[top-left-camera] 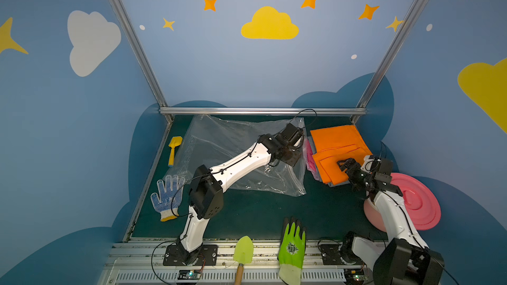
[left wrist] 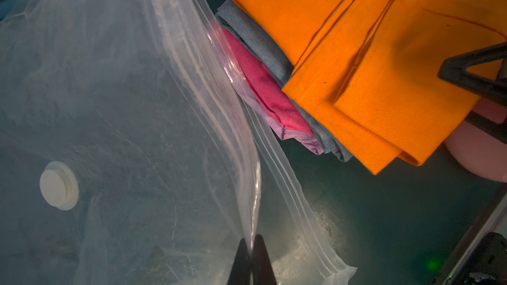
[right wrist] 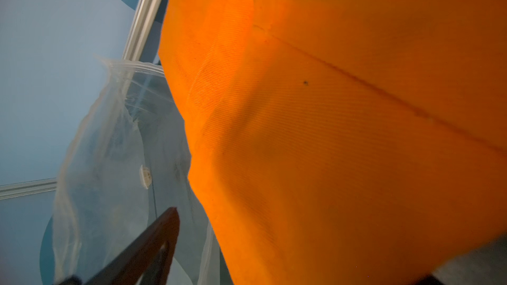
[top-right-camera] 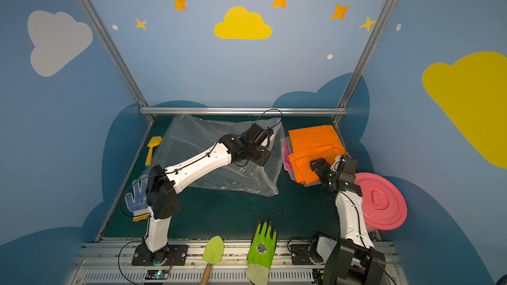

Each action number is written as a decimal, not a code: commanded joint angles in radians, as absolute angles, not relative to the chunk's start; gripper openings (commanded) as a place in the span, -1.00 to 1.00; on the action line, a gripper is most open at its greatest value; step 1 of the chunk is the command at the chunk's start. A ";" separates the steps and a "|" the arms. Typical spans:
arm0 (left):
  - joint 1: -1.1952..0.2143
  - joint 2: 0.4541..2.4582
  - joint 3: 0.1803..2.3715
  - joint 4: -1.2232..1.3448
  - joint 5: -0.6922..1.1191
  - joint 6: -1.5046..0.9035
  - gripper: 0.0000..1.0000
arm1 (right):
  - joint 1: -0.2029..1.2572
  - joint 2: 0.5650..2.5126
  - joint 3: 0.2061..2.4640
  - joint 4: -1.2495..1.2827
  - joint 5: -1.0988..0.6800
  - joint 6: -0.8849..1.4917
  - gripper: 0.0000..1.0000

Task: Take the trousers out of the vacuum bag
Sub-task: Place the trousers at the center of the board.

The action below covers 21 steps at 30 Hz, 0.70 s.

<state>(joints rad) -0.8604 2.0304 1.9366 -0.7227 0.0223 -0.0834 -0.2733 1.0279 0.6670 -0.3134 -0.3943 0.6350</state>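
Trousers (top-left-camera: 338,146) lie stacked on the table (top-left-camera: 260,215), orange on top, just outside the bag (top-left-camera: 219,146). Right hand (top-left-camera: 347,167), nearer, moves above their near edge, spread wide, gripping nothing; left hand (left wrist: 251,242) pinches the bag's film.

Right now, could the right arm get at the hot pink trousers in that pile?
Probably not directly. The right hand is above the orange trousers, which cover the pile; the hot pink trousers show only a thin edge underneath, facing the vacuum bag.
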 commanded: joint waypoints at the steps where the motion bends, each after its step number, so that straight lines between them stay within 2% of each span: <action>1: -0.863 2.056 1.971 -0.745 0.040 -0.084 -0.91 | -0.276 0.960 0.706 -0.343 -0.409 0.653 0.81; 15: -0.864 2.083 2.003 -0.759 0.055 -0.089 -0.91 | -0.276 0.885 0.742 -0.371 -0.481 0.660 0.81; 21: -0.864 2.082 2.003 -0.762 0.052 -0.086 -0.91 | -0.275 0.783 0.697 -0.338 -0.493 0.675 0.81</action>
